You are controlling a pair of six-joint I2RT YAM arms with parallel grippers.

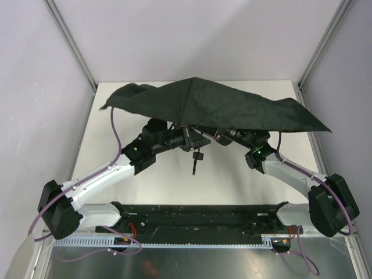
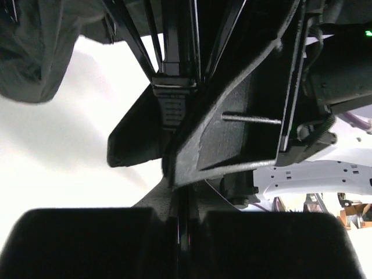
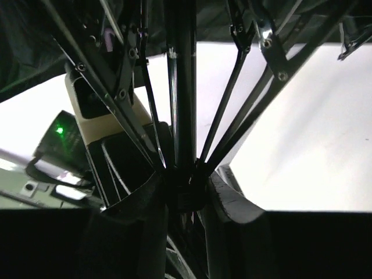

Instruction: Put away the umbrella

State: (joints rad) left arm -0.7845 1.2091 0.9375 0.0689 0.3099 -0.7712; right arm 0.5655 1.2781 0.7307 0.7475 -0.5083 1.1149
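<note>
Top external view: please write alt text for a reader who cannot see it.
A black umbrella, canopy partly open, spreads above a white table. The left arm and the right arm reach under it from the near edge; its handle dangles between them.

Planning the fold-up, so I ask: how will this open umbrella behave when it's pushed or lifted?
The umbrella looks light but awkward, since it spreads wide. Its fabric sags and wrinkles at the edges, so it is probably floppy. The thin ribs likely flex and might bend if forced.
</note>
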